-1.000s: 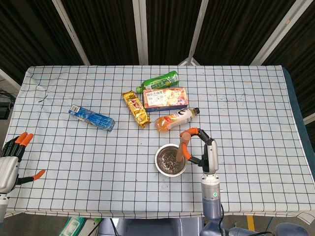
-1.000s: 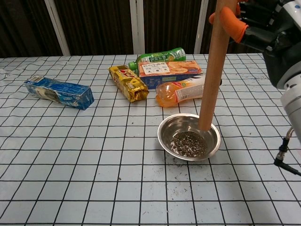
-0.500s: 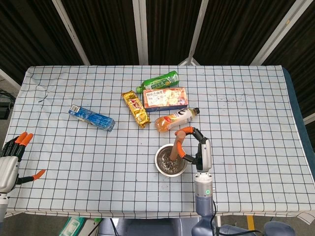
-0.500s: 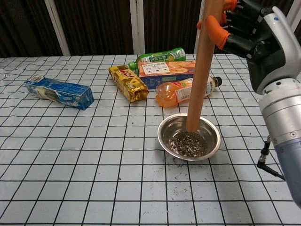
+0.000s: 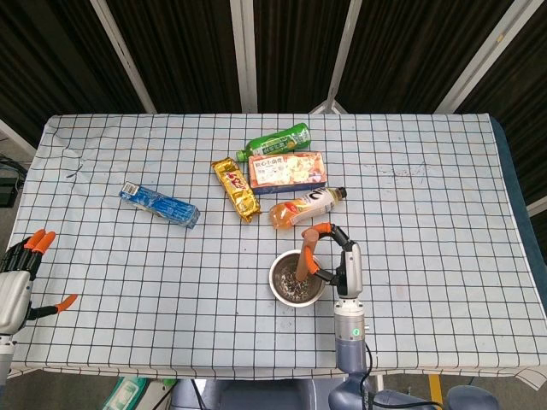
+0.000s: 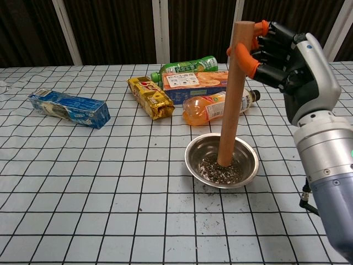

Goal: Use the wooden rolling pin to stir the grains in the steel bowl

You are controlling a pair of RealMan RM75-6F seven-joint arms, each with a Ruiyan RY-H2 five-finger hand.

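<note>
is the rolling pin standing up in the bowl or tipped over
Standing nearly upright: the wooden rolling pin has its lower end in the round steel bowl, its top gripped by the right hand.

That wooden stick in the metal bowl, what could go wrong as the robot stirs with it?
The right hand grips the rolling pin only near its top, so it might slip or tilt. The steel bowl sits loose on the table with nothing steadying it; a sideways push could slide or tip it. A few grains already lie on the cloth beside it, so more may spill out.
</note>
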